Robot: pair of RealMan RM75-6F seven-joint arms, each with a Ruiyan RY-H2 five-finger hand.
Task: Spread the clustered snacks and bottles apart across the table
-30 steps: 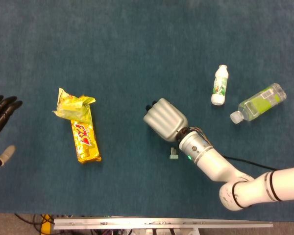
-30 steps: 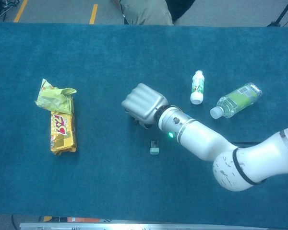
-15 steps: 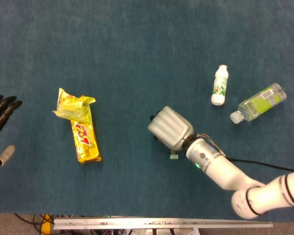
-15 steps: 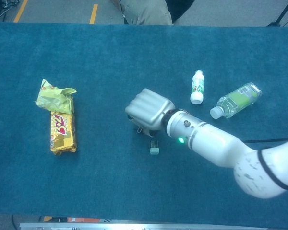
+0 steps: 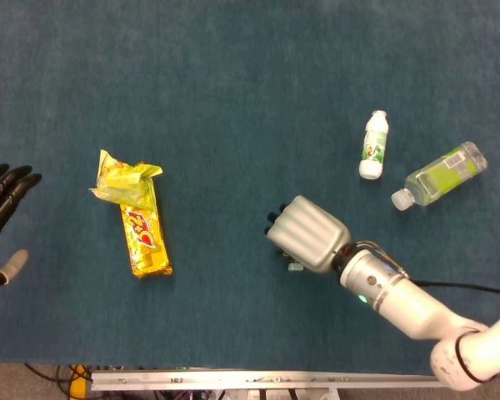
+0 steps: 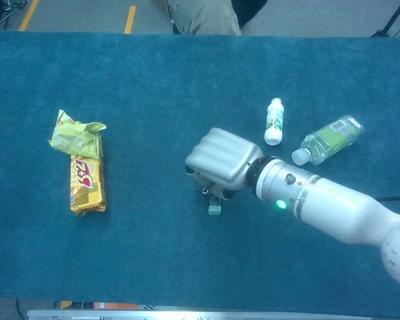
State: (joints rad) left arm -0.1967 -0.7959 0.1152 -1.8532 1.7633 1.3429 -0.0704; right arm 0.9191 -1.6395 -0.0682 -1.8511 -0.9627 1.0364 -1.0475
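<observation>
Right hand [image 6: 221,164] is sitting low over the middle of the blue desk [image 5: 233,83], fingers curled under right above a little green thing [image 6: 215,209], can't tell if it's actually gripping it. Left hand [image 5: 0,218] is way off at the left edge, fingers spread, holding nothing. Yellow snack pack [image 5: 145,233] and crumpled bag [image 5: 123,180] lie touching on the left; small white bottle [image 5: 372,145] and clear bottle [image 5: 439,174] lie near each other on the right.

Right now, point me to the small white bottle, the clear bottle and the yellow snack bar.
small white bottle [image 5: 372,147], head view, on its green-printed label.
clear bottle [image 5: 443,172], head view, on its green label mid-body.
yellow snack bar [image 6: 85,183], chest view, on the red lettering of the wrapper.
</observation>
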